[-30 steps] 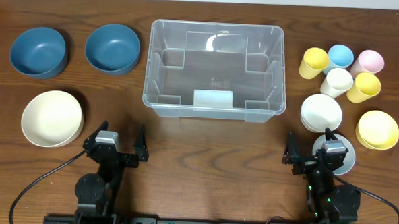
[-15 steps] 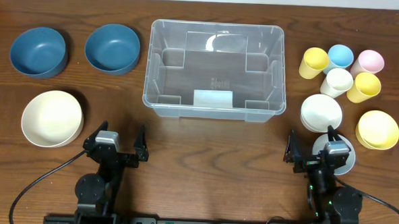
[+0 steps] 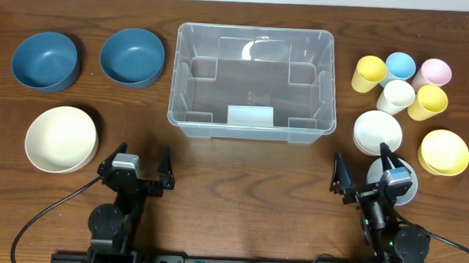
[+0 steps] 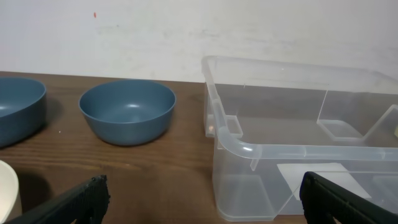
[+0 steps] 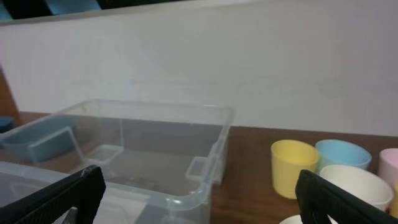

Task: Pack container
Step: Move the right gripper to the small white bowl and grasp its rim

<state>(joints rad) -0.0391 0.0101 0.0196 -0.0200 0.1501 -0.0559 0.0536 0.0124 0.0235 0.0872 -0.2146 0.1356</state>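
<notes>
The container (image 3: pixel 252 85) stands mouth-up at the middle of the bench's far edge, midway between the two arms, which probably puts it within reach of either one. It holds none of the crockery; only its moulded steps show, plus a pale patch (image 3: pixel 249 116) by the near wall that may be a label, though I cannot tell. Toward the far left corner sit two blue bowls (image 3: pixel 132 56) side by side, both empty, with an empty cream bowl (image 3: pixel 61 139) nearer the left edge. Toward the far right corner five cups (image 3: pixel 395 96) cluster close together, yellow, light blue, pink, white and yellow. Just on the near side of them are white bowls (image 3: pixel 377 131) and yellow bowls (image 3: pixel 444 152), each seemingly nested in a stack. The sorting by kind on either side looks meant to give each arm its own share. The left tool (image 3: pixel 138 165) hangs by the near edge, jaws spread fully and gripping nothing. The right tool (image 3: pixel 362 173) is likewise wide open and empty, above a pale dish (image 3: pixel 410 187) it partly hides. Packing has not yet begun.
</notes>
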